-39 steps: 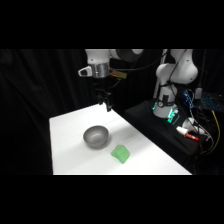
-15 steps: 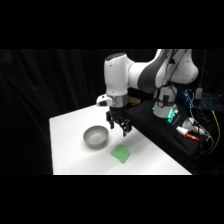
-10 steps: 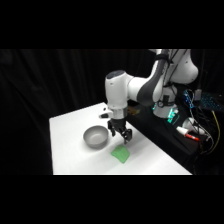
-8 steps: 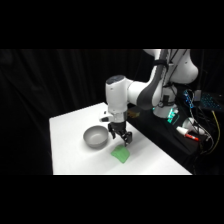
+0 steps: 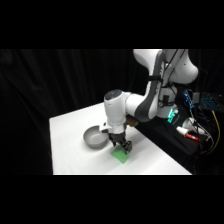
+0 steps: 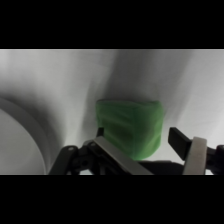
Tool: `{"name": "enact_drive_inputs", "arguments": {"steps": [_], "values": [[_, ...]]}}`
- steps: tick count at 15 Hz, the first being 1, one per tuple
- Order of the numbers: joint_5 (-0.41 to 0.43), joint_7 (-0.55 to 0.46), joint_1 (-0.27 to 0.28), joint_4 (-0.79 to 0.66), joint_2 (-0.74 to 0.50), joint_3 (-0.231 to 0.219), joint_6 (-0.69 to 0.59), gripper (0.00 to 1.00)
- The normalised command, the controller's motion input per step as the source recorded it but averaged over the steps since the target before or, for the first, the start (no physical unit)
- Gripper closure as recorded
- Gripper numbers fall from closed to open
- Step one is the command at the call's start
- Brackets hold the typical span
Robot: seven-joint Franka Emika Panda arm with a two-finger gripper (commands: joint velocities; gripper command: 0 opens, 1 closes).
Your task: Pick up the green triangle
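Here the black two-finger gripper (image 5: pixel 120 145) of the white arm is lowered right over the small bright green wedge-shaped block (image 5: pixel 120 155). In the wrist view its fingers (image 6: pixel 194 154) are seen spread apart, one on each side of the green block (image 6: pixel 131 129), not pressed on it. The block is lying on the white table (image 5: pixel 70 135), near its front edge. Just beside it, the round grey metal bowl (image 5: pixel 94 138) is placed.
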Motion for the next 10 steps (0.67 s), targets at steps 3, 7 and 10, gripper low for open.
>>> {"name": "enact_drive_inputs", "arguments": {"steps": [3,7,10], "values": [[0.011,-0.16,-0.132,0.19,0.23,0.101,0.09,0.25],[-0.020,-0.13,-0.114,0.14,0.14,0.078,0.09,0.51],[-0.033,-0.10,-0.099,0.12,0.10,0.060,0.05,0.69]]}}
